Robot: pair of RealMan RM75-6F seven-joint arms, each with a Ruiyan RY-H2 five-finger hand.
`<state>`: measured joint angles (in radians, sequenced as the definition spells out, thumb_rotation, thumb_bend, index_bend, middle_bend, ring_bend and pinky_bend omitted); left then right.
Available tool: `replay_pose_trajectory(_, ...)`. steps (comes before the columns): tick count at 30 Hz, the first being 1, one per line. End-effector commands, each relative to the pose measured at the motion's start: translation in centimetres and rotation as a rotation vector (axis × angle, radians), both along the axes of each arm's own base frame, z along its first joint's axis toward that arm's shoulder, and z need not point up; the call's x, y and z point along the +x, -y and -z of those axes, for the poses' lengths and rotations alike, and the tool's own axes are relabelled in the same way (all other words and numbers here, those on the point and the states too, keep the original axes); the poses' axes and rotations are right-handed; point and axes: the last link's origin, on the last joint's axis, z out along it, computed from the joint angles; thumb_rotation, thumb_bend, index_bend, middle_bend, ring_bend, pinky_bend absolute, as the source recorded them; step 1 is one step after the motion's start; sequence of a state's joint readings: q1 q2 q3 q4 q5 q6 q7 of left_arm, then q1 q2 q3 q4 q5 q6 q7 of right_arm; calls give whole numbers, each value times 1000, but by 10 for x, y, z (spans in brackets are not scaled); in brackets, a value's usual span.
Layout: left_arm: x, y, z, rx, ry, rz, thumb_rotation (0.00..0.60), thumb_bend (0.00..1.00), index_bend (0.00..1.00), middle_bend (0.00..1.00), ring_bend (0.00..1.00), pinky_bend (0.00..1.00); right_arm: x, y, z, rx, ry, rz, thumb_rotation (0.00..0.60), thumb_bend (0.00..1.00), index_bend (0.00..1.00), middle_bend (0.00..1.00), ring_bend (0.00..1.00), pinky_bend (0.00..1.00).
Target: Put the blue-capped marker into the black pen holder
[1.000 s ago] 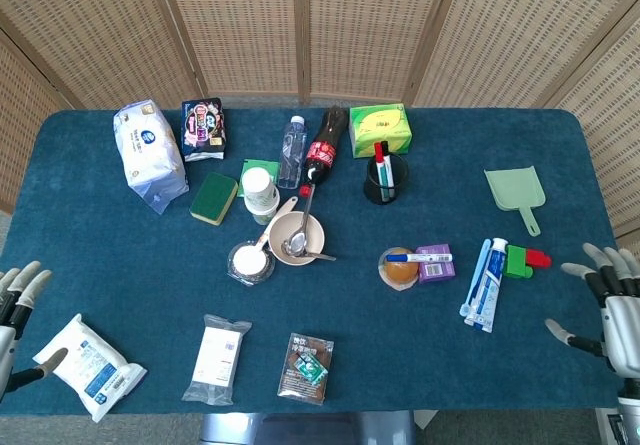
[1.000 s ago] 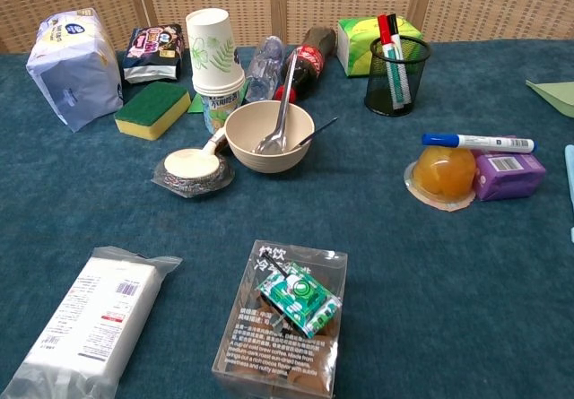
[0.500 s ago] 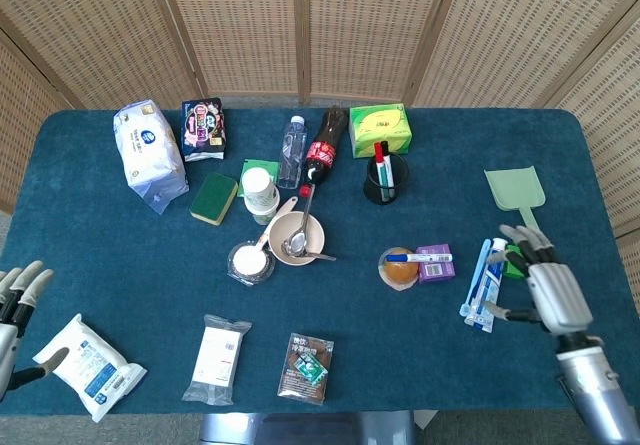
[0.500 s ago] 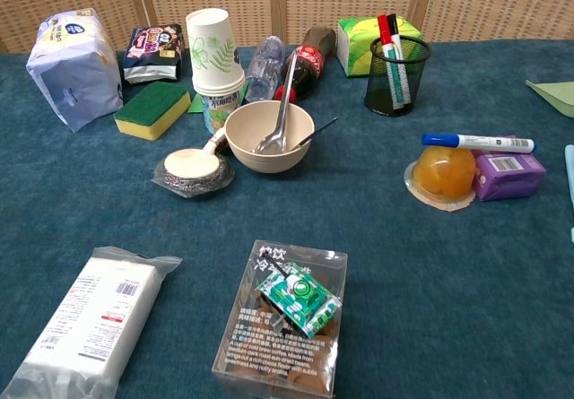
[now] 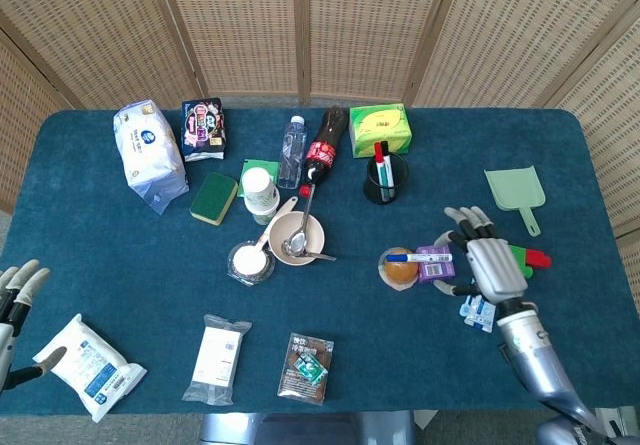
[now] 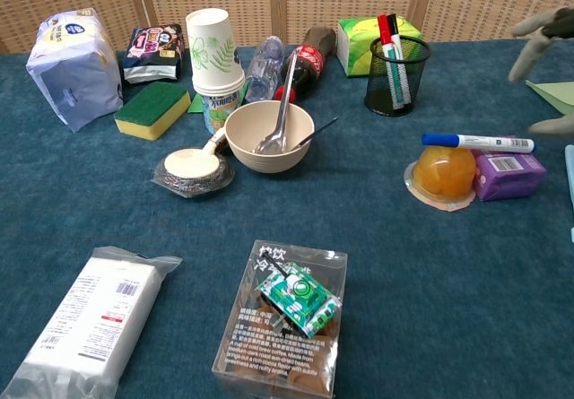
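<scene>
Blue-capped marker (image 6: 477, 141) lay ungrasped across jelly cup (image 6: 443, 172) & purple box (image 6: 509, 174). Right hand (image 5: 487, 264) hovered nearby, fingers spread, empty. Grasp + drop into black pen holder (image 6: 396, 77) remained.

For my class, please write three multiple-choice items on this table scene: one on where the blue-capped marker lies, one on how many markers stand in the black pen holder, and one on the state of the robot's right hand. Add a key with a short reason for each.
1. Where does the blue-capped marker lie?
A. Inside the bowl
B. Across the orange jelly cup and the purple box
C. On the green sponge

2. How many markers stand in the black pen holder?
A. None
B. Two
C. Five

3. What state is the right hand in?
A. Open, holding nothing
B. Gripping the marker
C. Gripping the dustpan

Key: 1 B, the chest view shows it resting on both. 2 B, one red-capped and one black-capped. 3 A, its fingers are spread beside the marker with nothing in them.
</scene>
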<state>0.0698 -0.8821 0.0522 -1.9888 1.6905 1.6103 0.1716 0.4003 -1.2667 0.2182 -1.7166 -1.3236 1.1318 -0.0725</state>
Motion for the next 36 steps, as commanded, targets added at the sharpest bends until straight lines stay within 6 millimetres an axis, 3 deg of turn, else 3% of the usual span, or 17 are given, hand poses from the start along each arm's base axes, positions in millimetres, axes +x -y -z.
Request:
replay_pose_trajectory(1,0,0,0,0,3,-1,600,180,0,0,0,0,8,10,15,27,-16,1,600,174,406,39,0,0)
replay_pose_trajectory(15,-2,-3,0,-7,8,-11,600,180,0,0,0,0,5,32,53,64,-56,65,600,239,434,47,0,0)
replay_pose_trajectory(25,-2,-4,1,-12,7,-15,600,179,0,0,0,0,-2,36,60,67,-63,84,600,246,446,50,0,0)
replay_pose_trajectory(36,-2,-4,1,-20,8,-16,600,180,0,0,0,0,-9,38,62,63,-75,92,600,318,509,67,0,0)
